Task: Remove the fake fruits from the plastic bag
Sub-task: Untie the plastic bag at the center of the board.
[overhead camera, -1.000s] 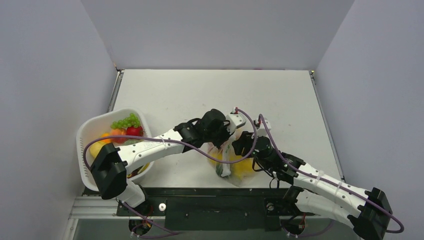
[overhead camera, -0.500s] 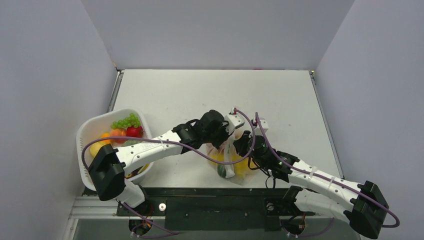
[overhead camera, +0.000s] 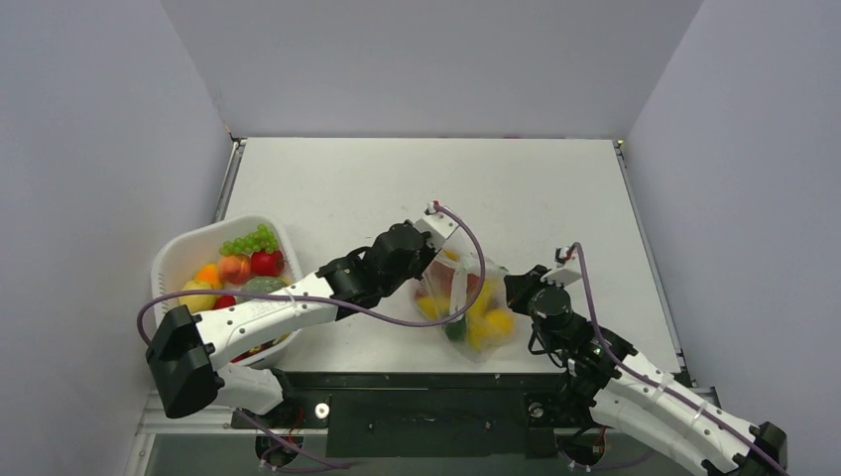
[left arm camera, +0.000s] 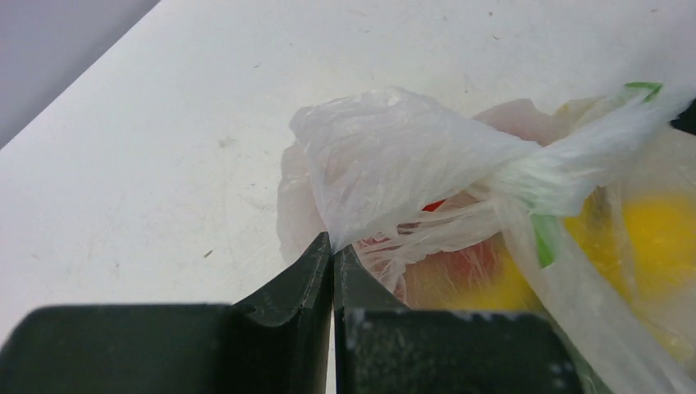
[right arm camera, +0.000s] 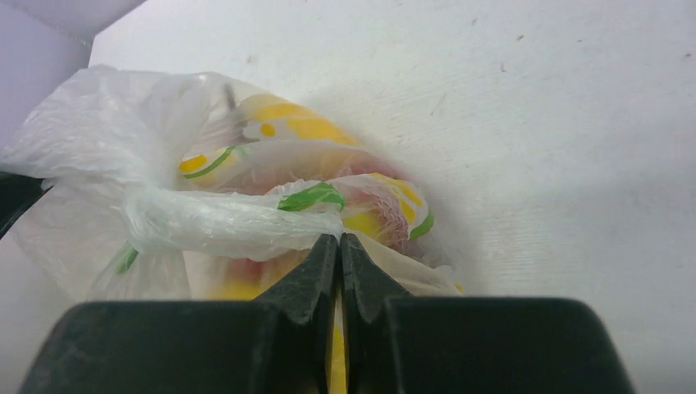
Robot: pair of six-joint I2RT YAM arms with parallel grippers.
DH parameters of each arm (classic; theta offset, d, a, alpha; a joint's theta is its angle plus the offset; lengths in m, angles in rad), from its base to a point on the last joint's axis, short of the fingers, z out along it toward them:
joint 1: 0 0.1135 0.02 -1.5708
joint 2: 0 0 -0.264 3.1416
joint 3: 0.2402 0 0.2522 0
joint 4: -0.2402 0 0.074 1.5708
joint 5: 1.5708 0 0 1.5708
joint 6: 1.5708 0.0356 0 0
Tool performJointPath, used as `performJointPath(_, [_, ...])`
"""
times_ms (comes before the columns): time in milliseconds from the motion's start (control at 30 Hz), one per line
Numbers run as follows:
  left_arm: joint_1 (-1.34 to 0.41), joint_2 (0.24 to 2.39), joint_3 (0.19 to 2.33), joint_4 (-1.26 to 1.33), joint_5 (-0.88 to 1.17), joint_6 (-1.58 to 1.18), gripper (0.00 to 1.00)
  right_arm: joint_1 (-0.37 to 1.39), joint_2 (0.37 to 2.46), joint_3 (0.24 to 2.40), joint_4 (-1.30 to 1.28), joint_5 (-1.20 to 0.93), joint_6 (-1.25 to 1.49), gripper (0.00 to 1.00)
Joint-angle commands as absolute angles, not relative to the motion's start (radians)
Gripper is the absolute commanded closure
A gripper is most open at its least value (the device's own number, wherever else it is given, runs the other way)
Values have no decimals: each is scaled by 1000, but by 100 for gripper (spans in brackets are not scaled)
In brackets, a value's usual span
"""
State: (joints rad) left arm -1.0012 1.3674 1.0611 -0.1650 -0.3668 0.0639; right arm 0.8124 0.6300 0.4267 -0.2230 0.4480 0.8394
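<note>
The clear plastic bag (overhead camera: 466, 309) lies near the table's front edge, with yellow, red and green fake fruits (overhead camera: 493, 322) showing through the film. My left gripper (overhead camera: 433, 266) is shut on the bag's left side; the left wrist view shows its jaws (left arm camera: 331, 243) pinching a bunched fold of the bag (left arm camera: 386, 156). My right gripper (overhead camera: 516, 288) is shut on the bag's right side; the right wrist view shows its jaws (right arm camera: 339, 240) pinching a twisted handle of the bag (right arm camera: 222, 220). The bag is stretched between both grippers.
A white oval basket (overhead camera: 171, 268) at the left table edge holds green grapes (overhead camera: 250, 241) and red, orange and yellow fruits. Grey walls enclose the table (overhead camera: 417, 178) on three sides. The black frame rail (overhead camera: 417, 397) runs along the near edge.
Both grippers have pulled apart, the left up and left, the right to the right. The bag has spread wider between them and its fruits show more.
</note>
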Motion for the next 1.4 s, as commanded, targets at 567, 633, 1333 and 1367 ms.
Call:
performJointPath(567, [-987,1221,1110,-271,-343,-116,27,780,664,495,-322,384,647,100])
performJointPath(633, [-986,1197,1127,-298,-257,-192,13,781,666,494,-318,345,635,100])
performJointPath(1333, [-1058,1619,1440,-513,-340,-395,21,779,527,456,-376,67,596,100])
performJointPath(1367, [-1063,1619,1423,-514,-356,-419,28,779,508,452,-380,58,593,100])
